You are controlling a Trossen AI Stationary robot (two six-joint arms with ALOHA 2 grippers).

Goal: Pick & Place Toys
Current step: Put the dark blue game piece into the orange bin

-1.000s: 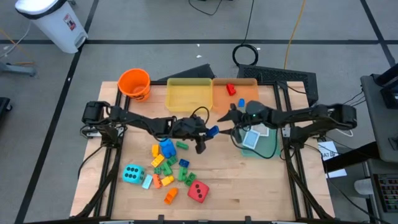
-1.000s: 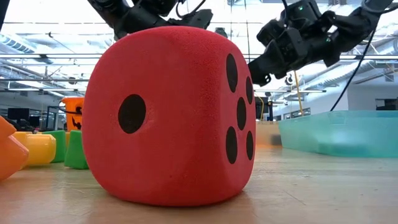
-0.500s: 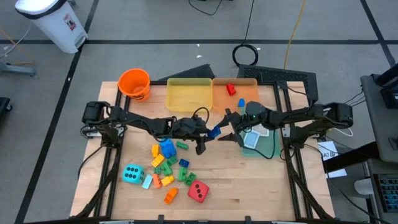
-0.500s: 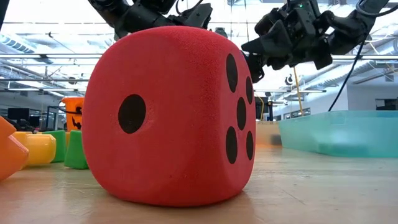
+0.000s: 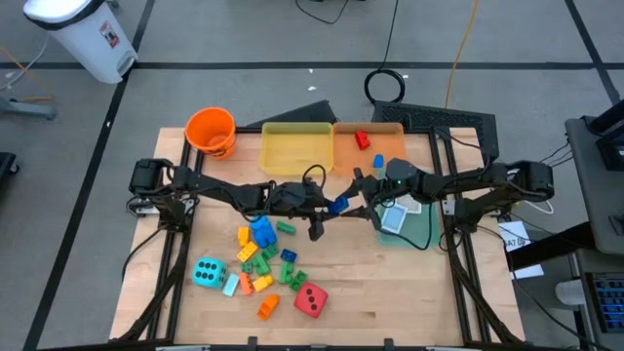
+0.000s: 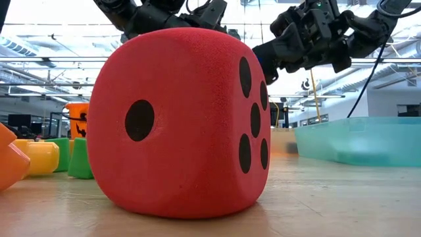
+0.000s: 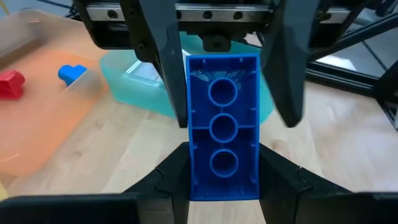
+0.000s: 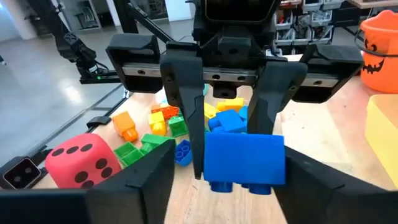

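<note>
Centre of table (image 5: 409,283): left claw (image 5: 331,208) and right claw (image 5: 353,203) meet nose to nose over a blue brick (image 5: 336,206); no gap btwn. Brick pile (image 5: 263,258) blocks near-left. Trays (image 5: 297,148) line far edge. Bare wood near-right, passable.

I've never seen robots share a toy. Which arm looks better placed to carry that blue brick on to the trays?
Probably the right. The left end effector holds the blue plastic building brick in mid-air, while the right end effector brackets it and sits nearer the orange flat tray and teal flat tray.
</note>
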